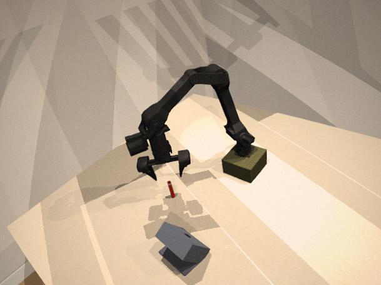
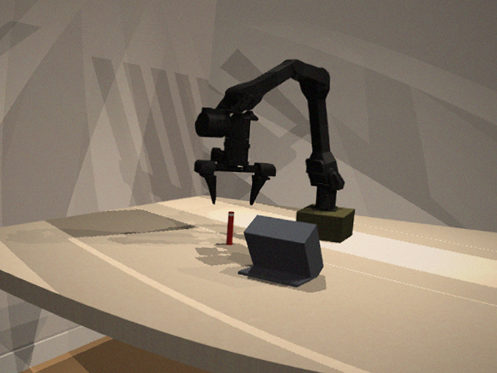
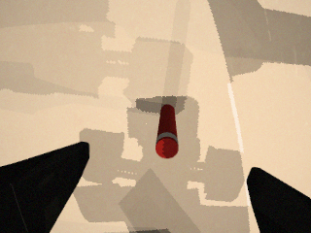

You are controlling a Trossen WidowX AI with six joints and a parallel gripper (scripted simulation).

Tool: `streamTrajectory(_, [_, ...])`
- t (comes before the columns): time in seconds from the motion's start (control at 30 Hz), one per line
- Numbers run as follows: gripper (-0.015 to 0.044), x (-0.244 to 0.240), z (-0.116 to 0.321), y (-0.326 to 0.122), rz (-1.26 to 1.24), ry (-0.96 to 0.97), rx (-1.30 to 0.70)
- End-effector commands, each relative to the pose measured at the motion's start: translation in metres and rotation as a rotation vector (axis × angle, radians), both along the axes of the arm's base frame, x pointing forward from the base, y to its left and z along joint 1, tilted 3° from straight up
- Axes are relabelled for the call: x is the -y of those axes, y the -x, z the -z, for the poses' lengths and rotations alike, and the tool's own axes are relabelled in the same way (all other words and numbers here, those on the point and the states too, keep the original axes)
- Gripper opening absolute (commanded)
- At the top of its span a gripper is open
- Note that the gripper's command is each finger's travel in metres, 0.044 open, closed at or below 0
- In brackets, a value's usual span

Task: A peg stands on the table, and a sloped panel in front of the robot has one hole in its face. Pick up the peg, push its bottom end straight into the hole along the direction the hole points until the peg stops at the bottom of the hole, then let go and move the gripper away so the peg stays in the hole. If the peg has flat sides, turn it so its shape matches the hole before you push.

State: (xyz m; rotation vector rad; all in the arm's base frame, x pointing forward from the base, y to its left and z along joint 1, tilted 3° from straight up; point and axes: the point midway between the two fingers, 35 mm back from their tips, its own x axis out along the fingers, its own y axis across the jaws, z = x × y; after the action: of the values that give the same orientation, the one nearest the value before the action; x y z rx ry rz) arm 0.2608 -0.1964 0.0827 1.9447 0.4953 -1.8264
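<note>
Hovering with the end effector [image 1: 168, 177] [image 2: 232, 202] [image 3: 170, 163] open, fingers spread wide and pointing down, gripping nothing. Hanging above the red peg [image 1: 171, 190] [image 2: 230, 231] [image 3: 167, 131], with fingertips higher than its top and well apart from its sides. Showing the peg between the two fingers in the wrist view, slightly up from the line of their tips, and touching neither.

Leaving the peg upright on the pale surface [image 1: 123, 253] [image 2: 186, 321] [image 3: 39, 116]. Seeing a round red top and a thin grey band just below it.

Finding the blue-grey sloped panel [image 1: 174, 237] [image 2: 276, 229] near the peg but apart from it: to the right and nearer in the exterior view, and on the near side in the top view. Making out one dark hole [image 1: 187, 234] in the sloped face from the top view, with no peg in it; cannot tell its exact outline there. Getting only the back and one side of the panel in the exterior view, with the hole hidden.

Reaching over from the far right with the black arm [image 1: 226, 104] [image 2: 319, 123], bent high in the middle and mounted on an olive block [image 1: 235, 168] [image 2: 325, 225].
</note>
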Motion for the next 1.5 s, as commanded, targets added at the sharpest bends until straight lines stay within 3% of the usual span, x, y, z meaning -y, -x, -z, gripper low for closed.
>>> streamTrajectory(0.0, [0.044, 0.002, 0.002, -0.002, 0.008, 0.0, 0.008])
streamTrajectory(1.27, [0.044, 0.003, 0.06, -0.006, 0.008, 0.0, 0.007])
streamTrajectory(1.47, [0.0282, 0.005, 0.056, -0.007, 0.004, 0.004, 0.008])
